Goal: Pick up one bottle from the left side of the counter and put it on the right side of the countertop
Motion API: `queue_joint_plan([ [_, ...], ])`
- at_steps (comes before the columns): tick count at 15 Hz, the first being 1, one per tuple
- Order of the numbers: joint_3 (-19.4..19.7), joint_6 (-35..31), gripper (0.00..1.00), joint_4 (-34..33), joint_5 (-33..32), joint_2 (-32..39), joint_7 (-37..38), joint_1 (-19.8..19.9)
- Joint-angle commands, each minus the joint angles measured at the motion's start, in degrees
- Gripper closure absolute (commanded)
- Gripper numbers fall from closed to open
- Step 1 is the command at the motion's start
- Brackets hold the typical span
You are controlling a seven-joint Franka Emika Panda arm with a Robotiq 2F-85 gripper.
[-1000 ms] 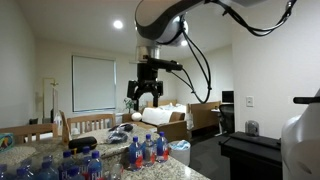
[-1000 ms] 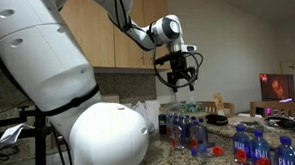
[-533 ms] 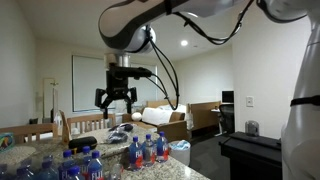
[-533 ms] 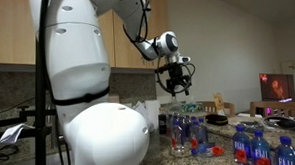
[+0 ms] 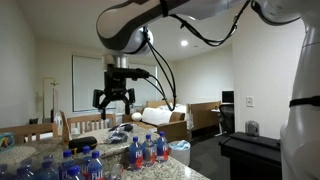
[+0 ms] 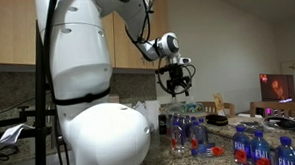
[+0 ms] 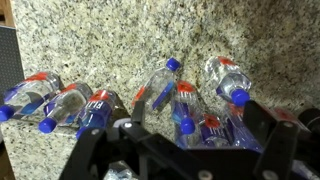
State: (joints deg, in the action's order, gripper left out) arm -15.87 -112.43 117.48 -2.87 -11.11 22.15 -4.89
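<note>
Bottle [image 7: 157,87] among its fellows on the counter [image 7: 100,40], well below the wide-spread, empty end effector [image 5: 114,103].

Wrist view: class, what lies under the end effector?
Below the open end effector, blue-capped water bottles cluster on the speckled counter. The end effector itself covers the lower parts of the nearest bottles and the counter beneath them.

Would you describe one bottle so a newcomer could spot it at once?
In the wrist view, find the speckled counter, then the bottle cluster right of centre. The bottle at its left edge is the only one whose blue cap points toward the picture's top.
</note>
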Motion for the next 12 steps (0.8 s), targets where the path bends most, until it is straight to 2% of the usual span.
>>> queue_joint_plan([
  [1,0.11,-3.36,0.00,0.65,-0.37,2.28,5.48,-1.58],
  [4,-0.65,-6.79,0.00,-1.05,-0.13,6.75,9.04,-3.34],
  [9,0.34,-12.50,0.00,-2.43,3.07,14.63,13.41,-6.17],
  [12,1.74,-15.11,0.00,-3.43,2.83,19.17,20.44,-7.22],
])
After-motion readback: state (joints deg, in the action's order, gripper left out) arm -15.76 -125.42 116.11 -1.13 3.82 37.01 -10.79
